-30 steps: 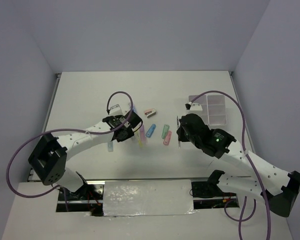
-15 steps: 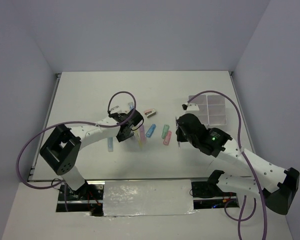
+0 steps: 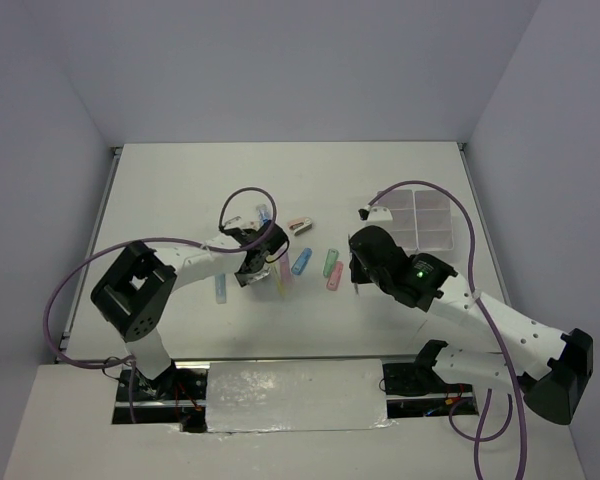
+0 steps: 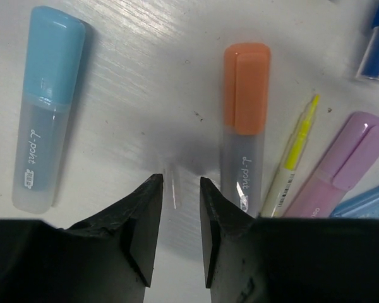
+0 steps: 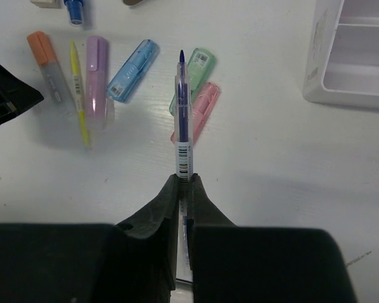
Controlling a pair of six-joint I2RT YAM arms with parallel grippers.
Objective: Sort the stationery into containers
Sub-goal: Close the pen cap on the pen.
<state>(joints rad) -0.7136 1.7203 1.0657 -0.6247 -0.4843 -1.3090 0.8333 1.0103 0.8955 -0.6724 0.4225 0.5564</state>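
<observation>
My left gripper [image 3: 252, 268] [image 4: 177, 189] is open by a narrow gap and empty. It hangs low over bare table between a light blue marker [image 4: 47, 107] and an orange marker [image 4: 245, 120]. A thin yellow pen [image 4: 294, 158] and a purple marker [image 4: 341, 167] lie to the right. My right gripper [image 3: 358, 270] [image 5: 184, 183] is shut on a thin blue-purple pen [image 5: 183, 113], held above a green marker [image 5: 200, 68] and a pink marker [image 5: 203, 107]. The translucent-white containers [image 3: 420, 218] [image 5: 354, 57] stand at the far right.
A blue marker [image 5: 132, 71] lies between the purple and green ones. A blue-white tube [image 5: 74, 11] and a small pink stapler [image 3: 300, 224] lie farther back. The light blue marker [image 3: 220, 290] lies left of my left gripper. Cables loop above both arms.
The left arm has folded in, its elbow swinging right, and its gripper has come down closer over the markers. The right gripper has shifted slightly left, still holding the pen.
</observation>
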